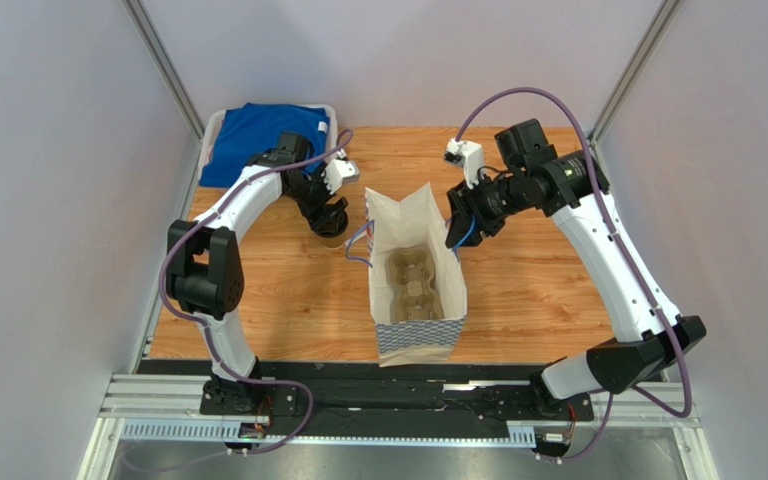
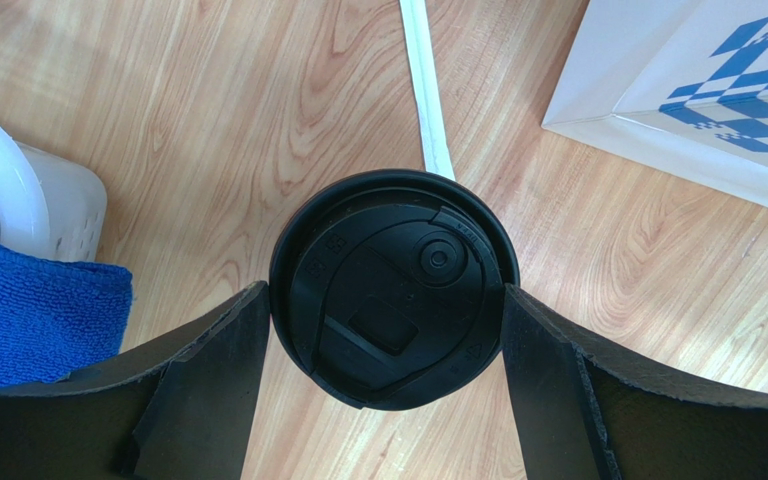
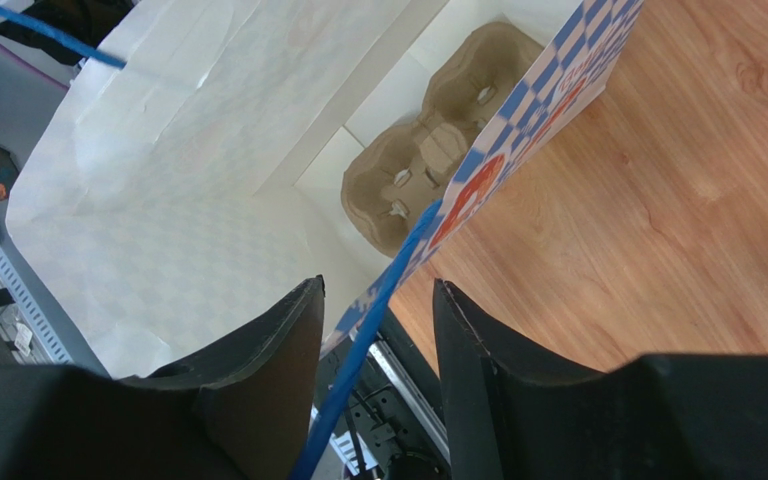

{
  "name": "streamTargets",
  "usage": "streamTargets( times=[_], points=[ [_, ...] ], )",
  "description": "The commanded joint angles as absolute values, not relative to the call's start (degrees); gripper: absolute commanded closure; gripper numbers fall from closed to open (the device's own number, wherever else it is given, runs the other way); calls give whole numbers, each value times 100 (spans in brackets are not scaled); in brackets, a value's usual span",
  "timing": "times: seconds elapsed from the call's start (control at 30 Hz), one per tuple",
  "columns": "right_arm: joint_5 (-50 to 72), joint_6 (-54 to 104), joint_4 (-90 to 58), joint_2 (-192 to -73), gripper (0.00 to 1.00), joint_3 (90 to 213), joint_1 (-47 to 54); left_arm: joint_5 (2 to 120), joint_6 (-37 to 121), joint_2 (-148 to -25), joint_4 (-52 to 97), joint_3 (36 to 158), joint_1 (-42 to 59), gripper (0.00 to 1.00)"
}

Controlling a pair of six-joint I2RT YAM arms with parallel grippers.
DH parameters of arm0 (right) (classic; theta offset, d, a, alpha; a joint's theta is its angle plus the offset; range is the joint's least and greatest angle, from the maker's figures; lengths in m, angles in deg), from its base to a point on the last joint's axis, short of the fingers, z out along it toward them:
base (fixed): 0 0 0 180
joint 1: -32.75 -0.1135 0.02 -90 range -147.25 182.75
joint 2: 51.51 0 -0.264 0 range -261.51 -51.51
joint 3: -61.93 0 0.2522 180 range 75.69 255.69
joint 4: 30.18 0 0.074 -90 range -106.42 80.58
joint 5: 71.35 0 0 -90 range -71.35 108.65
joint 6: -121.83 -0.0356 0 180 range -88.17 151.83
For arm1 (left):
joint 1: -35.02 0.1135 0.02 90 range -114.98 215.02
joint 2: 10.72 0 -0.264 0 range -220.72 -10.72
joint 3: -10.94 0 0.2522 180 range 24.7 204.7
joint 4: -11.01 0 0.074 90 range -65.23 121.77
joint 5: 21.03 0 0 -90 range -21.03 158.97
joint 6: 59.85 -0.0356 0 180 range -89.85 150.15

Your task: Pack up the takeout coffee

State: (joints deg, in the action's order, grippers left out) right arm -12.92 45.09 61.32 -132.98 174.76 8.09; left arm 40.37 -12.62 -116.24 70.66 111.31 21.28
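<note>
The left claw [image 2: 386, 295] points down at a slant over the coffee cup [image 2: 393, 285]. Its two black fingers [image 2: 213, 380] press against opposite sides of the round black lid, so it is clamped on the cup. Only the lid shows in the wrist view, and I cannot tell whether the cup's base rests on the worktop [image 2: 208, 120] or is just off it. The cup is outside the bag, on the bag's left side near its far end.

A thin white straw [image 2: 428, 90] lies flat on the wood just past the cup, one end disappearing behind the lid. To the left a blue cloth [image 2: 28, 310] spills out of a white basket [image 2: 53, 205] at the far left corner.

The right claw [image 3: 373, 290] is at the right wall of the paper bag [image 3: 188, 180]. Its fingers stand a little apart, not pinched together, with the checked blue-and-white rim and the blue handle [image 3: 358, 370] running between them.

The bag stands upright and open in the middle of the worktop. A brown pulp cup carrier [image 3: 418, 160] sits on its floor with its cup wells unfilled.
</note>
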Motion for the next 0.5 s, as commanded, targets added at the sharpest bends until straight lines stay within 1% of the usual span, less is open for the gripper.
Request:
streamTargets(
  times=[0.0, 0.1, 0.17, 0.3, 0.4, 0.47],
  points=[
    [-1377, 4344, 6620, -13597, 52, 18002, 797, 3918, -1345, -11470, 7284, 11039, 2104, 35],
    [-1431, 4396, 6620, -13580, 59, 17914, 797, 3874, -1345, -11444, 7302, 11039, 2104, 39],
    [-1448, 4466, 6646, -13545, 59, 17835, 797, 3839, -1353, -11409, 7293, 11013, 2104, 41],
    [-1369, 4502, 6699, -13606, 53, 17686, 805, 3795, -1389, -11303, 7302, 10916, 2104, 43],
    [-1264, 4493, 6690, -13703, 53, 17659, 797, 3786, -1415, -11250, 7302, 10811, 2104, 45],
    [-1211, 4502, 6681, -13764, 55, 17650, 797, 3804, -1415, -11241, 7276, 10749, 2104, 46]
  ],
)
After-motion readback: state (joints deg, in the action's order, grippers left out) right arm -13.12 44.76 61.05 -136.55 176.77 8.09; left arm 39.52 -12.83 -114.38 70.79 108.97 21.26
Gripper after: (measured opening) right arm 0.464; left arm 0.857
